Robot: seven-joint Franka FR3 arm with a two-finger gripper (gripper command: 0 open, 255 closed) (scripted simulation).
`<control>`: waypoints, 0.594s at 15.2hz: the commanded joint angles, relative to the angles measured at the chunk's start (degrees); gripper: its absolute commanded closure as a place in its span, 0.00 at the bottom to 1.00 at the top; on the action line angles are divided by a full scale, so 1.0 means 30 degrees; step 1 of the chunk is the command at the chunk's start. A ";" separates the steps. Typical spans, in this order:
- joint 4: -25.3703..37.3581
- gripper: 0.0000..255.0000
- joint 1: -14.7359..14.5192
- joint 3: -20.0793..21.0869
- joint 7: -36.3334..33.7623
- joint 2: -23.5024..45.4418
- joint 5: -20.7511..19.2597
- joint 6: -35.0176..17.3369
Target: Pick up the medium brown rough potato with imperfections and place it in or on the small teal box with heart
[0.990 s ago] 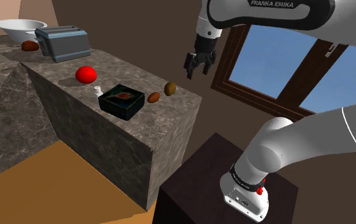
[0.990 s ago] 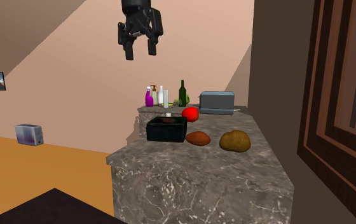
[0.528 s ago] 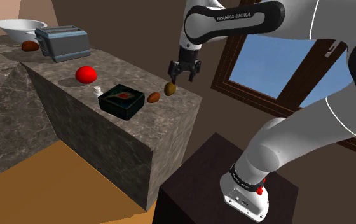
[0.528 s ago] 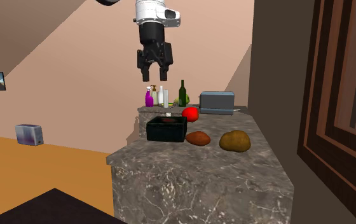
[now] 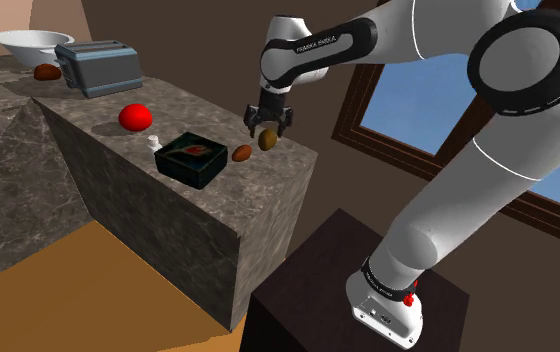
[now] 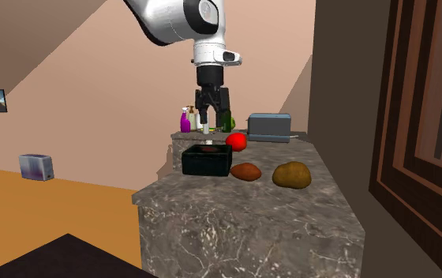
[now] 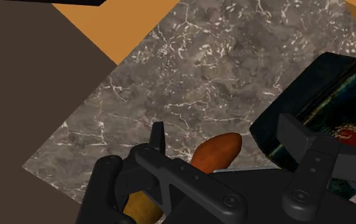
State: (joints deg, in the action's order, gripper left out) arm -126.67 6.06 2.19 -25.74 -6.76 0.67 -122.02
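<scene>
Lower now, the black two-finger tool (image 5: 267, 125) hangs with fingers spread wide, empty. Just beneath it the lumpy brown potato (image 5: 267, 139) lies near the end of the dark veined stone counter (image 5: 208, 110). Beside it is a smaller reddish-brown oval (image 5: 241, 153), then the dark square box (image 5: 193, 158) with a red heart.

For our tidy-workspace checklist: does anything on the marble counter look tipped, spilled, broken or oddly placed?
Nothing stands out. The dark box sits flat on the counter, the potato and the orange-brown item lie beside it, the toaster stands upright, and no spill shows.
</scene>
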 commanded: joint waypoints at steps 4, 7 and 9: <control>0.1819 0.00 0.0247 -0.0175 -0.1710 0.3411 0.0233 -0.1823; 0.3214 0.00 0.0361 -0.0348 -0.2626 0.5505 0.0430 -0.2656; 0.4248 0.00 0.0432 -0.0487 -0.3193 0.6901 0.0600 -0.3110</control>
State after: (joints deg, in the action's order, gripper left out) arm -115.72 7.41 0.81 -34.09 11.59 2.24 -130.60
